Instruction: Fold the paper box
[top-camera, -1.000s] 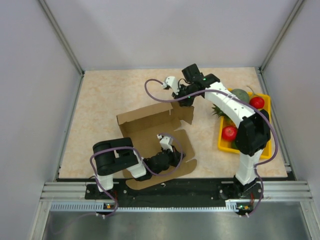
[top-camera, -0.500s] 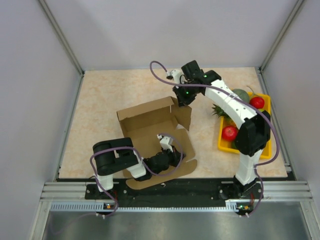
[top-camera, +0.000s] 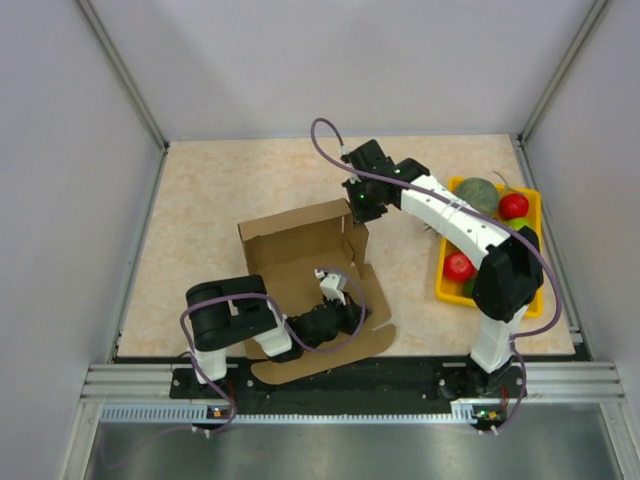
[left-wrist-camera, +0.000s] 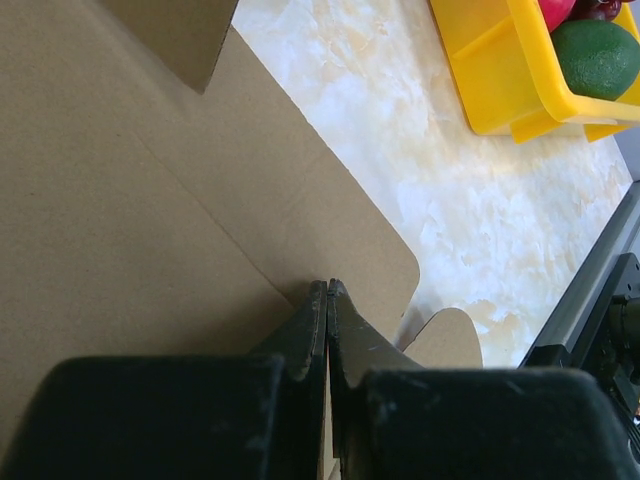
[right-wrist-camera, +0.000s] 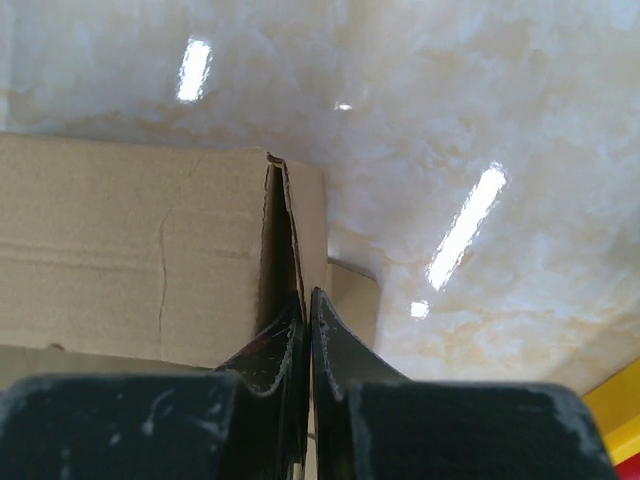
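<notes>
The paper box (top-camera: 300, 262) is brown cardboard, half formed, with its back wall raised and flat flaps at the near side. My left gripper (top-camera: 352, 308) lies low on the box's near right part. In the left wrist view it (left-wrist-camera: 328, 286) is shut with its tips against the cardboard, and the panel (left-wrist-camera: 150, 200) fills the left. My right gripper (top-camera: 358, 212) is at the back wall's right end. In the right wrist view it (right-wrist-camera: 307, 296) is shut on the side flap's edge (right-wrist-camera: 285, 230), which stands next to the wall (right-wrist-camera: 130, 250).
A yellow fruit tray (top-camera: 441, 285) stands at the right with red apples (top-camera: 459, 266) and a green fruit (top-camera: 481, 190); it also shows in the left wrist view (left-wrist-camera: 500, 80). The table's metal rail (top-camera: 350, 378) runs along the near edge. White walls close in three sides.
My right gripper has moved left and a little nearer with the side flap, which has swung from lying open to standing at the wall's end. The left arm has not moved.
</notes>
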